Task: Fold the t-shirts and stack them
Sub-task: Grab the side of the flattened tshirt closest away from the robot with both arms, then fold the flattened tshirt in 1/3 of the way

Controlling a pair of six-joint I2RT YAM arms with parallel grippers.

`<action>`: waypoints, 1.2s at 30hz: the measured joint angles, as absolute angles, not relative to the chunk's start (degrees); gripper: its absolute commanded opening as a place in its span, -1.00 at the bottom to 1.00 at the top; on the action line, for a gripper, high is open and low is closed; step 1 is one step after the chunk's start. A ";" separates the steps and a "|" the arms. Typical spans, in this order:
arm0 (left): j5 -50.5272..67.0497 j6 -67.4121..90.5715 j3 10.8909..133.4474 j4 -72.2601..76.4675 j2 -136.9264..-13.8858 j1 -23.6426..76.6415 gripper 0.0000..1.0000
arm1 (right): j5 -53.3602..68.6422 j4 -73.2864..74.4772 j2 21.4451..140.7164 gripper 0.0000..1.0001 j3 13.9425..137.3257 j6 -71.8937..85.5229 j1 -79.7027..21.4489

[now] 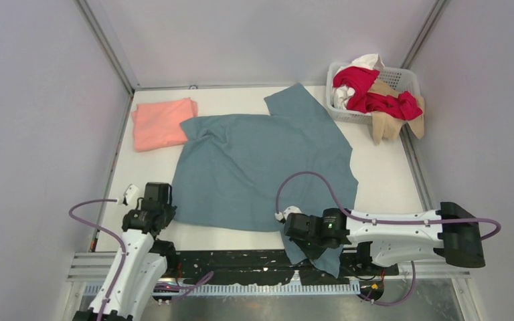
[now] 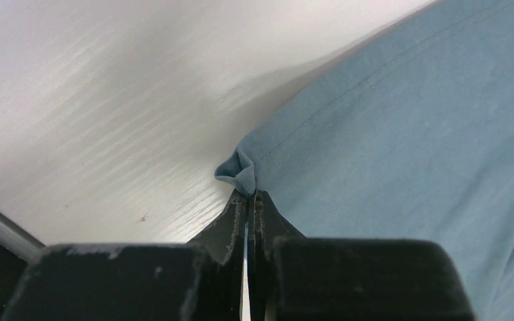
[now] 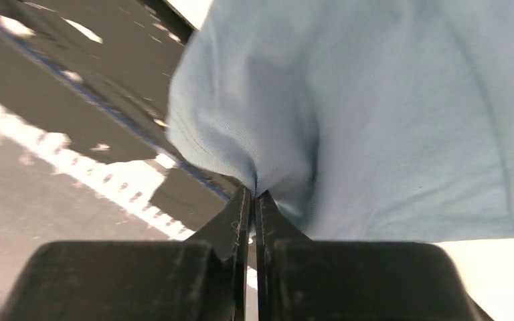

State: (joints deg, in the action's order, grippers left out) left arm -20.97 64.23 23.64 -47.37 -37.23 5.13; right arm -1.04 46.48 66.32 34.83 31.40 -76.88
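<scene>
While the blue-grey t-shirt [image 1: 261, 167] lies spread across the middle of the desk [image 1: 388, 180], its near-right corner hangs over the near edge. The left pincer [image 2: 249, 194] is clamped on the near-left hem corner. The right pincer [image 3: 253, 190] is clamped on a fold at the near-right hem. One folded salmon-pink t-shirt [image 1: 162, 124] lies far left, just beside the blue-grey one. One basket [image 1: 401, 77], far right, holds bunched red cloth [image 1: 375, 100], white cloth [image 1: 368, 61] and tan cloth [image 1: 388, 124]; garment count there cannot be told.
</scene>
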 measured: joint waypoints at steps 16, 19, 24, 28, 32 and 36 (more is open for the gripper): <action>-22.28 70.08 23.68 -62.43 -13.76 5.13 -1.00 | 8.95 55.94 61.25 -0.89 45.91 21.04 -77.10; -22.26 70.00 23.88 -62.43 -14.68 5.13 -1.00 | 8.03 57.12 61.23 -0.89 46.81 19.99 -76.99; -21.93 68.55 24.12 -60.36 -20.69 5.13 -1.00 | 5.08 57.28 61.39 -0.89 48.77 17.80 -68.49; -21.45 67.44 25.10 -55.51 -28.40 5.13 -1.00 | 1.56 55.68 62.70 -0.89 49.82 16.01 -55.72; -21.19 66.98 28.10 -50.33 -37.12 5.13 -1.00 | -1.28 52.82 65.21 -0.89 51.90 14.83 -50.06; -21.34 66.81 32.62 -46.44 -45.74 5.13 -1.00 | -3.81 51.55 68.99 -0.89 55.86 12.99 -45.28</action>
State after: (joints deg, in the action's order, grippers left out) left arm -21.34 66.81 32.62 -46.44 -45.74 5.13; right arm -3.81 51.55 68.99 55.86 12.99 -45.28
